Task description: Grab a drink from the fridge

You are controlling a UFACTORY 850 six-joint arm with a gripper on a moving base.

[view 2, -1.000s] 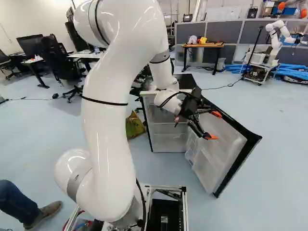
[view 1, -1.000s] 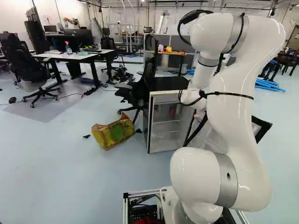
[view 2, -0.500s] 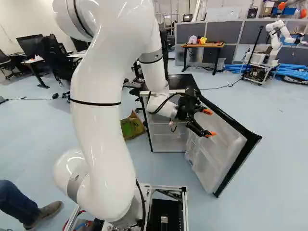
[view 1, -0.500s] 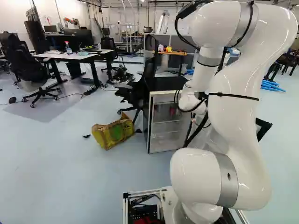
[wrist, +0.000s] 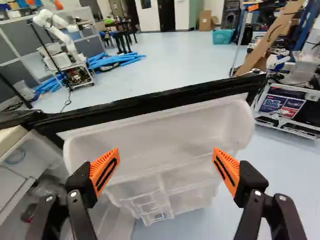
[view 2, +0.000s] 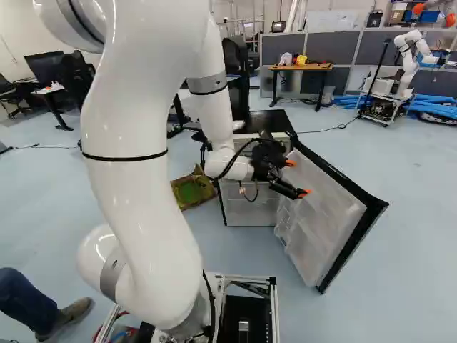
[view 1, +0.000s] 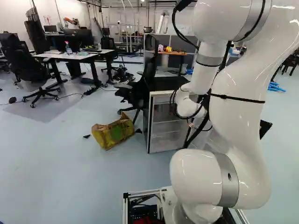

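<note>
- White plastic lines the inside of the fridge door (view 2: 321, 214), which stands swung wide open, its black outer edge slanting off from the cabinet.
- That fridge (view 1: 163, 137) is on the floor ahead of the robot's arm (view 2: 136, 179), black on top, with pale shelves (view 1: 164, 122) showing in its open front.
- As for the drink, I can't pick one out for certain; a small dark and reddish item (wrist: 27, 213) is inside the fridge, too unclear to name.
- The claw (view 2: 297, 178) is spread wide, its orange pads (wrist: 104, 170) well apart and facing each other, with the door's big white bin (wrist: 160, 135) ahead of them.
- From the right base view, that claw is between the cabinet and the door, pointing toward the door's lining.
- A crumpled yellow and green bag (view 1: 112, 134) is on the floor near the fridge, and a black office chair (view 1: 140, 88) stands just behind it.
- Across the room, another robot (view 2: 409, 64), white as well, stands on a wheeled cart (view 2: 382, 108) near some blue tubes (view 2: 435, 107).
</note>
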